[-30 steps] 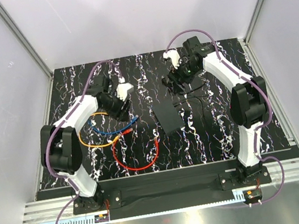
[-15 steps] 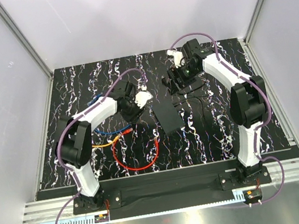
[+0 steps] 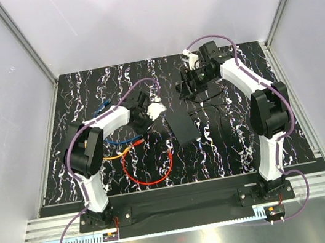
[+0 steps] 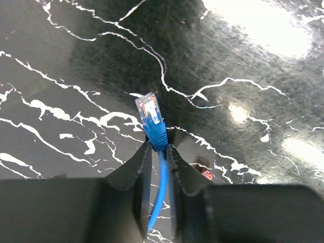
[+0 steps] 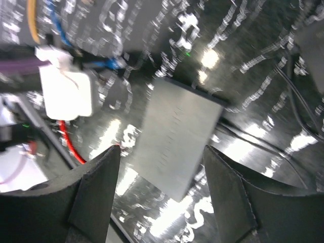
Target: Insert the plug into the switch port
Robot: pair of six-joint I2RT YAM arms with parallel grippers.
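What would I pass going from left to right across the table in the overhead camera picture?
Black elbow joint of the left arm → thin red cable loop → flat matte black rectangular box → black elbow joint of the right arm.

White enclosure walls (image 3: 150, 11), aluminium corner posts (image 3: 21, 42); black marbled tabletop (image 3: 218, 157), glare patches.

Lab cell: white panels (image 3: 151, 17), aluminium rails (image 3: 50, 231).

White arms (image 3: 242, 77), black joints (image 3: 270, 113), purple cables (image 3: 211, 36), black pincer fingers (image 5: 96, 197).
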